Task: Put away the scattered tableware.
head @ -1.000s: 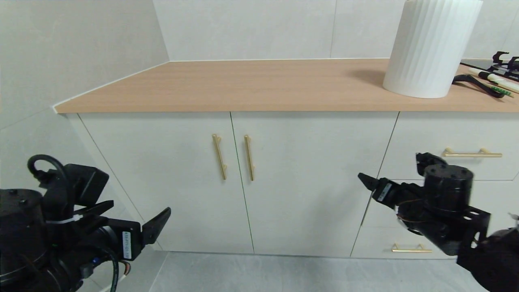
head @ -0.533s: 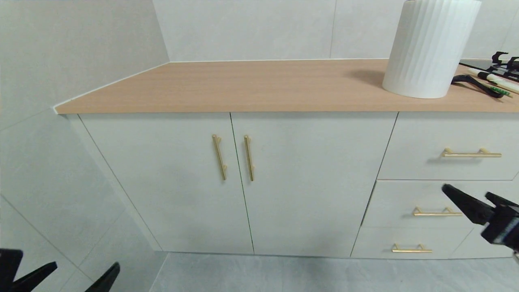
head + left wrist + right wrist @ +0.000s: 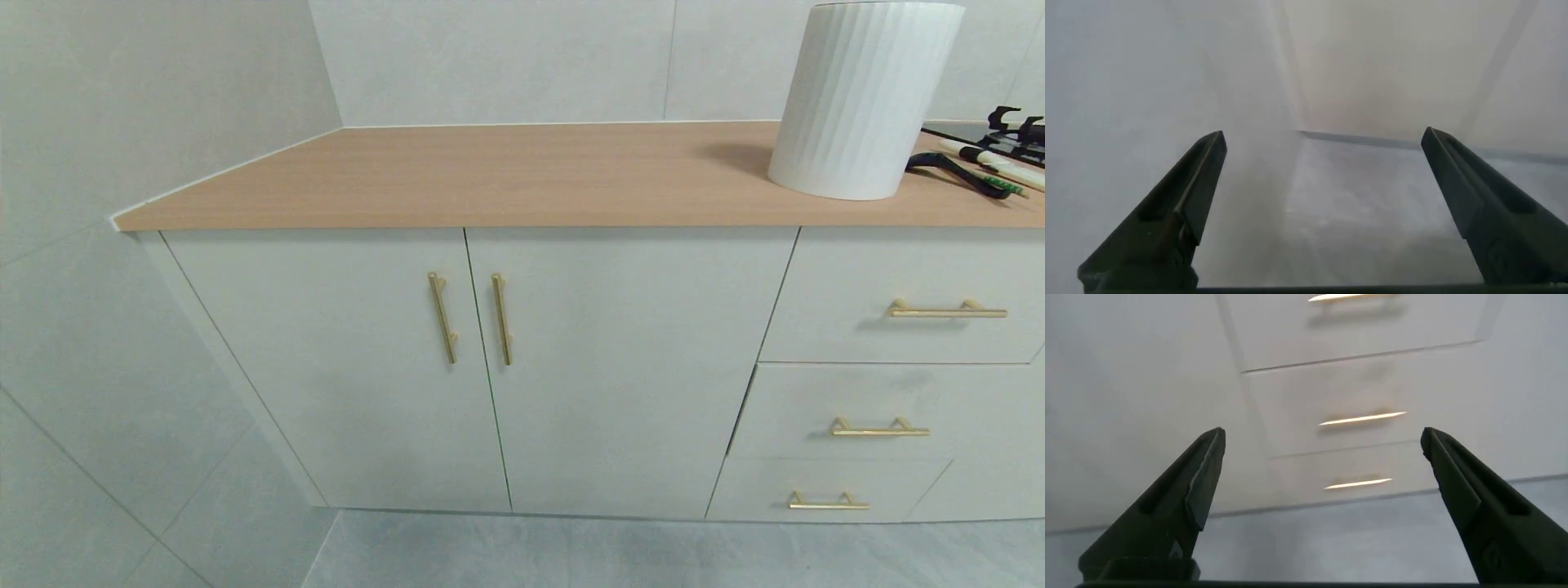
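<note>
The left gripper (image 3: 1321, 137) is held low, facing the grey floor (image 3: 1372, 212) where the wall meets the cabinet side. Its two dark fingers (image 3: 1180, 208) stand wide apart with nothing between them. The right gripper (image 3: 1321, 434) is also low and faces the stack of drawers (image 3: 1372, 384), whose gold handles (image 3: 1362, 419) run level across the fronts. Its jaws are likewise spread wide and empty.

The scattered tableware lies at the far right end of the wooden countertop (image 3: 490, 175), well apart from both grippers. A black curved utensil (image 3: 951, 169) rests flat just beside the base of the white ribbed container (image 3: 865, 98). Its long axis runs diagonally, from near the container out toward the counter's right front. Just behind it lie slim pale sticks (image 3: 996, 157) with dark and green bands, on roughly the same diagonal. What kind of pieces they are cannot be told.

Below the counter, the two cabinet doors (image 3: 367, 367) are closed.
</note>
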